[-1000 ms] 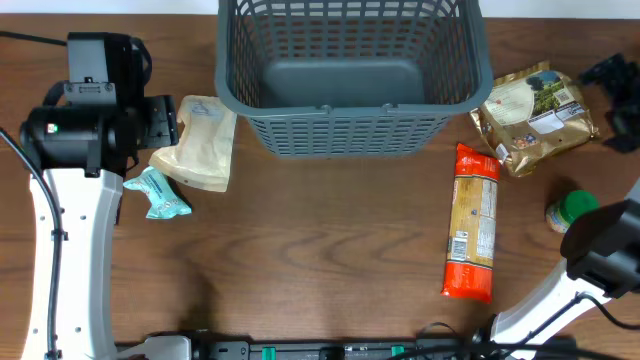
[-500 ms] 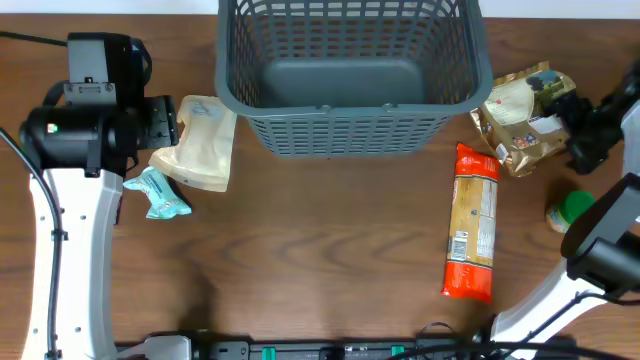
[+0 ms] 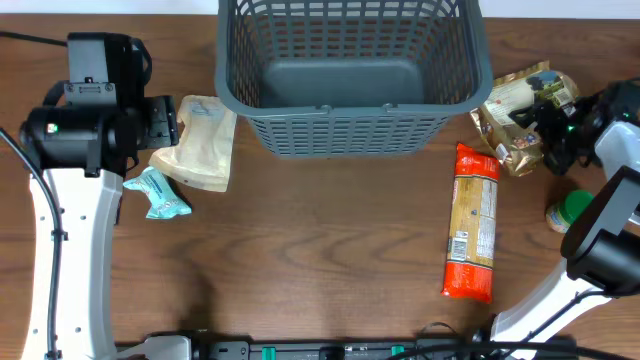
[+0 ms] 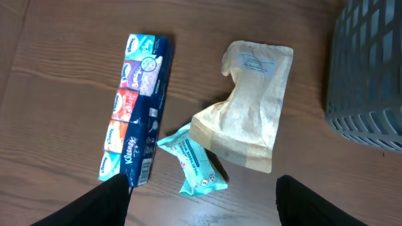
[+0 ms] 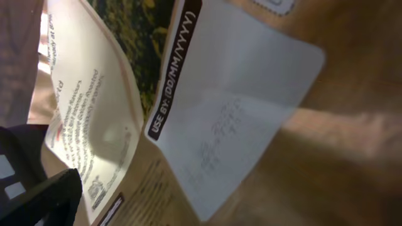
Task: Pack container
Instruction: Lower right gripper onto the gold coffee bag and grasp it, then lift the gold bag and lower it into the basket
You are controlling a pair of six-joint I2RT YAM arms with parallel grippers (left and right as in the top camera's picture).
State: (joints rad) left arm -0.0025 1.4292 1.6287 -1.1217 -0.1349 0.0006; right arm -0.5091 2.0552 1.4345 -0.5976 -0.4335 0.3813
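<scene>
The container (image 3: 350, 105), a large dark grey lattice basket, stands at the back middle and shows nothing inside; its corner shows in the left wrist view (image 4: 370, 75). My left gripper (image 4: 207, 207) is open and hovers above a teal packet (image 4: 195, 164), a beige pouch (image 4: 248, 113) and a blue tissue pack (image 4: 135, 107). My right gripper (image 3: 556, 122) is down at the right side of a brown and gold bag (image 3: 520, 115). The bag's label fills the right wrist view (image 5: 220, 119). Only one finger shows there, far left, with nothing gripped.
A red and orange pasta packet (image 3: 473, 222) lies lengthways right of centre. A green-lidded jar (image 3: 568, 211) stands near the right edge by the right arm. The beige pouch (image 3: 200, 145) and teal packet (image 3: 160, 195) lie left of the basket.
My right arm has swung in from the right edge towards the left, and its gripper has come down onto the brown and gold bag. The left arm has not moved.
</scene>
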